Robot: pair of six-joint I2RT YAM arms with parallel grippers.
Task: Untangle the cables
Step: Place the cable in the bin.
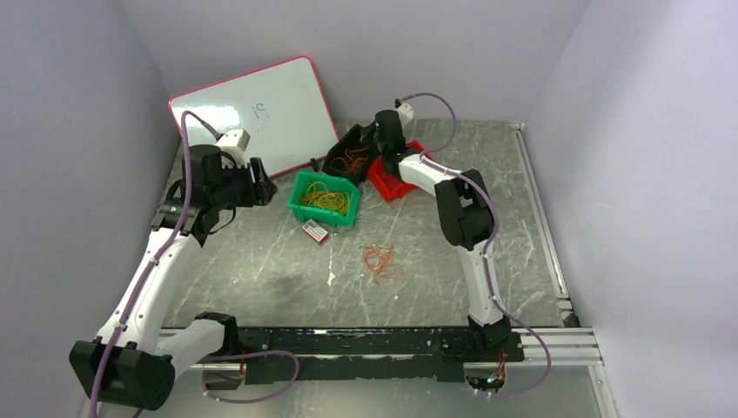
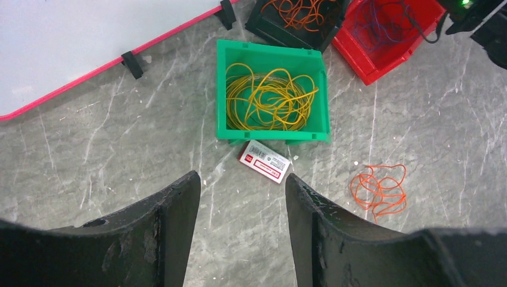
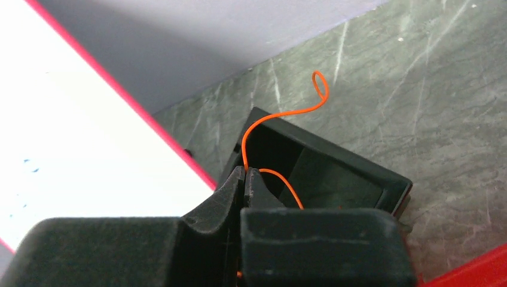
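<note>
A loose tangle of orange cables [image 1: 382, 261] lies on the table's middle, also in the left wrist view [image 2: 379, 190]. Yellow cables [image 1: 325, 199] fill the green bin [image 2: 222, 89]. Orange cables [image 1: 352, 160] lie in the black bin [image 1: 332, 162]. The red bin [image 1: 384, 184] holds dark thin cables [image 2: 378, 26]. My right gripper [image 3: 246, 172] is shut on one orange cable [image 3: 272, 117] above the black bin [image 3: 341, 174]; it sits at the far middle [image 1: 389, 132]. My left gripper [image 2: 242, 182] is open and empty, raised at the left [image 1: 261, 185].
A white board with a red rim [image 1: 261, 109] leans on the back wall at the far left. A small red and white card [image 1: 315, 231] lies in front of the green bin. Grey walls close in both sides. A metal rail runs along the near edge.
</note>
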